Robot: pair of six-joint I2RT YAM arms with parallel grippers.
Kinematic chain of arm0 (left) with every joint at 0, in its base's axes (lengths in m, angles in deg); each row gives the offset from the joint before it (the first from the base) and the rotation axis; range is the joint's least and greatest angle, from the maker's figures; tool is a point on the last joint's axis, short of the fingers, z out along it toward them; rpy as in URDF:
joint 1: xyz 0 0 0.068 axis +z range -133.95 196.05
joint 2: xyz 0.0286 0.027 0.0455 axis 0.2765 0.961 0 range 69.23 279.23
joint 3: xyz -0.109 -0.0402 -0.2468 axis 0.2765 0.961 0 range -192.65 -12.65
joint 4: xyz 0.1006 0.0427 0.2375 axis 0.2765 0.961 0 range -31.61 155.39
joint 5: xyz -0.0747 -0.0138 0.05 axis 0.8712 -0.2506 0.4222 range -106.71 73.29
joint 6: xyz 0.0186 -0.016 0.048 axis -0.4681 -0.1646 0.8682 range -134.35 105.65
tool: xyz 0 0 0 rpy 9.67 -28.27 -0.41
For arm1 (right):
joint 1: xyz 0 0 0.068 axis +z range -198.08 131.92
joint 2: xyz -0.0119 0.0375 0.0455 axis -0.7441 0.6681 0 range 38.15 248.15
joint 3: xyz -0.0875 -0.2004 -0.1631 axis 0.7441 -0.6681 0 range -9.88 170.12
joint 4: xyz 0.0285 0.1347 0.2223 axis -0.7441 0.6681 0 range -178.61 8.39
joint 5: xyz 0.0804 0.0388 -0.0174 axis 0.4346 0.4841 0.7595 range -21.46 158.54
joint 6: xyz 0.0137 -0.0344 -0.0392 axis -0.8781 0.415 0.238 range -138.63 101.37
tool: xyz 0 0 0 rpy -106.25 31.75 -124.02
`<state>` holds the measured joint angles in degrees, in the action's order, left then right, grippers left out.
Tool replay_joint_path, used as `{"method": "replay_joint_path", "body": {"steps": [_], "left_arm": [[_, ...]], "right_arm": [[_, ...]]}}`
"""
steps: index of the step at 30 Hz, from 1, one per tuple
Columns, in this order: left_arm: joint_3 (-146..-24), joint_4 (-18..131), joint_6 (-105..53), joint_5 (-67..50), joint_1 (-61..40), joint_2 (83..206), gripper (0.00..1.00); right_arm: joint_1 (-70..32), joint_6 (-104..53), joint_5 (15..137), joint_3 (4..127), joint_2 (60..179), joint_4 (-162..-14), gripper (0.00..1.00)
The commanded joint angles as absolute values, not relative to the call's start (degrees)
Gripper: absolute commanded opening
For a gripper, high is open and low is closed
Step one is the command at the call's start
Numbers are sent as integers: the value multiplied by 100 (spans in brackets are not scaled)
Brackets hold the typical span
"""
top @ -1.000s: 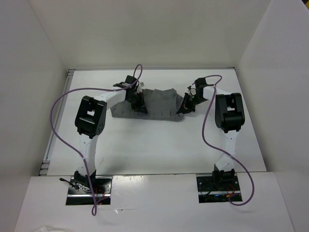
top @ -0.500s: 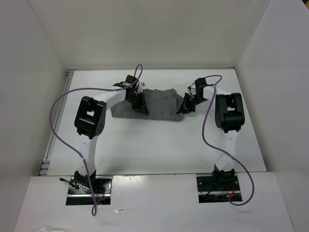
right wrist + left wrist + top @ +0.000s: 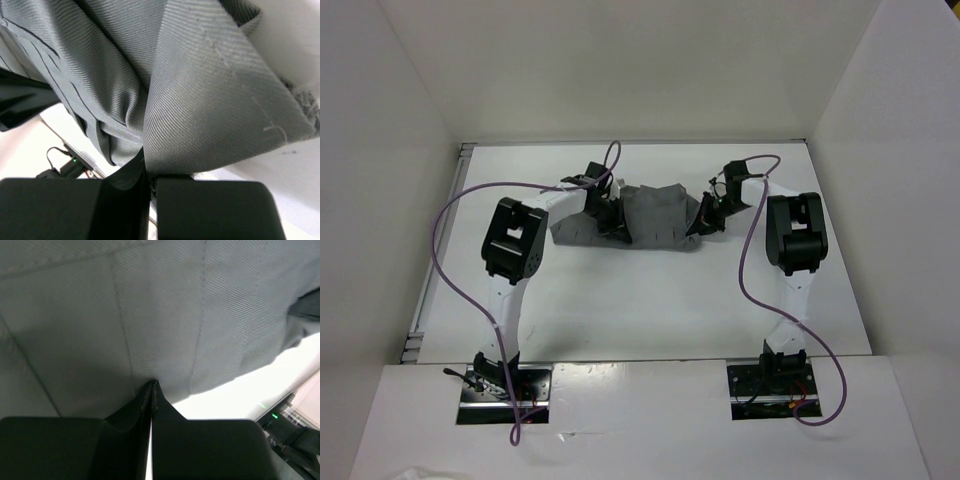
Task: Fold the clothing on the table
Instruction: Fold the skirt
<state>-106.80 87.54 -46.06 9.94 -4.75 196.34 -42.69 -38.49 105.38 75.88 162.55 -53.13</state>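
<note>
The grey clothing [image 3: 655, 218] lies as a wide, creased band toward the far edge of the table [image 3: 650, 300], about midway between its left and right edges, with bare white surface all along its near side. It is bunched rather than flat — folds run across it, and its left end trails out past my left grip toward the left edge.

My left hand [image 3: 610, 218] is clamped on the cloth at its near side, about midway along its length. In the left wrist view the jaws are pressed together, with fabric caught at their tips and spreading away in a taut sheet. My right hand [image 3: 705, 222] is clamped on the right end. Its wrist view shows a doubled flap of the weave pinched between jaws that are closed just as tightly, with looser folds hanging beside it. Hardly any of the garment is off the table.

I judge that I am mid-fold, with the right end and the middle gripped and the garment stretched between my hands, ready to be carried over or laid out. The fold itself is not yet finished, since the cloth looks rumpled and no clean edge shows.

The next move calls for my left hand to open and close again on the cloth.
</note>
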Motion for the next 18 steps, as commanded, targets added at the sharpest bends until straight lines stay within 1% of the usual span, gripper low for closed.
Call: {"method": "replay_joint_path", "body": {"steps": [1, 2, 10, 11, 15, 18], "left_arm": [[-10731, 8854, -4555, 904, -575, 19992, 3], [-10792, 8854, -4555, 904, -636, 20097, 2], [-11283, 8915, -4503, 957, -1005, 20510, 2], [-11346, 8915, -4503, 1113, -1110, 20590, 2], [-11715, 8915, -4450, 1527, -1356, 20695, 2], [-11839, 8968, -4380, 1590, -1410, 20626, 2]], "right_arm": [[-4237, -3779, 10379, 7616, 15621, -5223, 0], [-4176, -3840, 10379, 7617, 15488, -5153, 0], [-3447, -3999, 10326, 8188, 14337, -4783, 0], [-3324, -3999, 10396, 8266, 14188, -4783, 0], [-3121, -4052, 10686, 8329, 14081, -4783, 0], [-3121, -4052, 10801, 8329, 14081, -4783, 0]]}}
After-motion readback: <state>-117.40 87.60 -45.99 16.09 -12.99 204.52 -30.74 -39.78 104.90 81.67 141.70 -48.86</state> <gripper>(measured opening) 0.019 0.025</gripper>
